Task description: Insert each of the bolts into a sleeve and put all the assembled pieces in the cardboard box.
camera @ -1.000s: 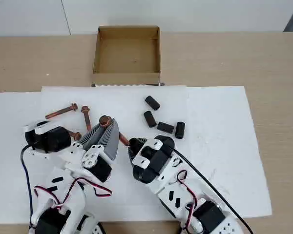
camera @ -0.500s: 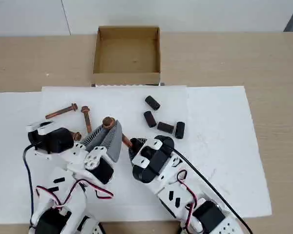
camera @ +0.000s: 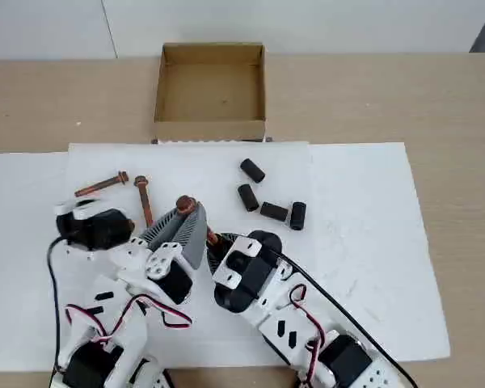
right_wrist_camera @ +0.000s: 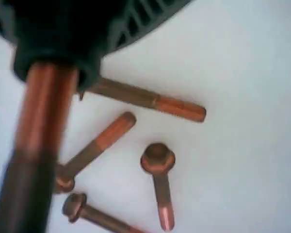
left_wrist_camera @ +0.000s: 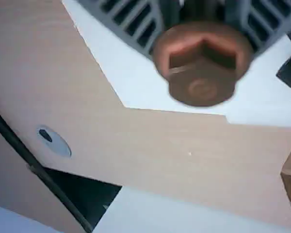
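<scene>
The long copper hex-head bolt (camera: pixel 185 204) could skew and jam, or slip out, if the arms misalign, because the left gripper (camera: pixel 191 217) clamps it just below the head. Its shaft runs toward 4 o'clock into the short black cylindrical sleeve (right_wrist_camera: pixel 53 48) at the right gripper (camera: pixel 220 247), whose hold I cannot tell.

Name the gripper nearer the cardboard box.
Left. The left gripper, gripping a bolt, is on the sheet before the cardboard box; the right gripper, with a sleeve, sits farther back.
</scene>
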You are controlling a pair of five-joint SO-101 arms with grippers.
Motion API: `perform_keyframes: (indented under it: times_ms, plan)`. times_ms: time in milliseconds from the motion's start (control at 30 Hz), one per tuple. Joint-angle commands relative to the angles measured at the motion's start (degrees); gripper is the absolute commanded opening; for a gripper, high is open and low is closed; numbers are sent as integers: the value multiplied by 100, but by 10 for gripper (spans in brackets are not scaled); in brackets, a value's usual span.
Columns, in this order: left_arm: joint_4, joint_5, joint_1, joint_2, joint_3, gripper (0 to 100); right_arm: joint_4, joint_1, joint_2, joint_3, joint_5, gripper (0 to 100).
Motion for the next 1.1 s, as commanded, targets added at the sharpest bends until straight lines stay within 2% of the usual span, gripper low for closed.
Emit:
perform_keyframes:
  times_ms: [0,133,467,800,867,1000,1067]
  plan:
    - [-88,0,18,-44,-22,6,-154,-31,-75,-53,53,2]
    - [-44,-26,53,-44,75,6,-154,-22,-75,-79,62,2]
    - [1266,-774,712,-44,22,6,-163,-13,-84,-88,62,2]
    - [1556,-1389,686,-44,66,9,-163,154,-84,-185,62,2]
    - [1556,-1398,677,-44,48,51,-163,224,-84,-185,62,2]
    - [1574,-1398,668,-26,22,200,-163,233,-84,-185,62,2]
    - [1565,-1407,563,-26,22,212,-154,233,-84,-185,62,2]
